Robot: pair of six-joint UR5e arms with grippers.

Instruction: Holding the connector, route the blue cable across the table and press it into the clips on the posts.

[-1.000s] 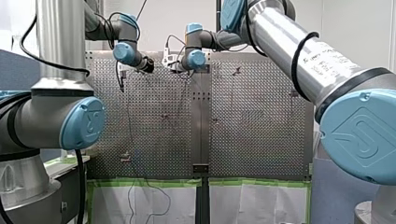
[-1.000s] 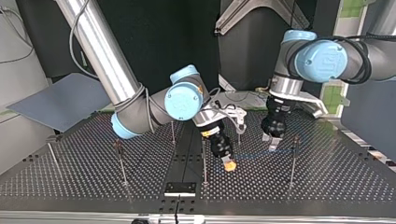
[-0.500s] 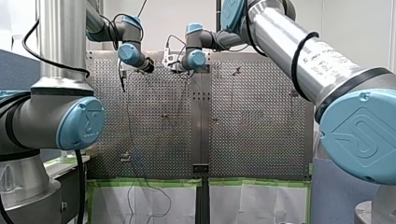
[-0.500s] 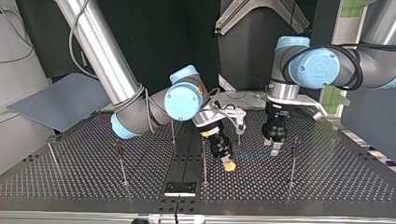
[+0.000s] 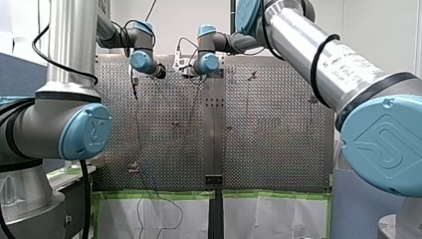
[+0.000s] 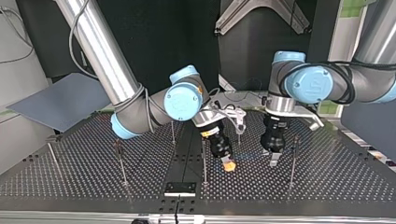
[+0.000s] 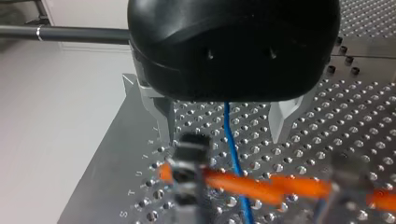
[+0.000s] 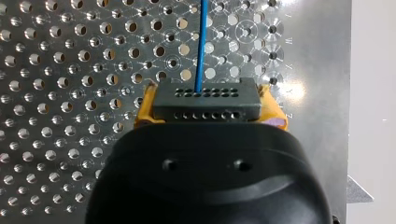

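Perforated surface [image 6: 93,179] spreads under both arms. Your right end effector [image 6: 228,164] clamps the connector [image 8: 205,103] between yellow pads [image 8: 143,112]. Farther along, the blue cable [image 8: 201,46] runs between the spread fingers [image 7: 163,116] of your left end effector [image 7: 224,125]; draw it taut, line it over the post [image 6: 292,168], then press.

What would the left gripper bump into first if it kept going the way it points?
Most likely the table. The left gripper points down at it, and its open fingers stand either side of the cable, so that would pass between them. Depth is unclear.
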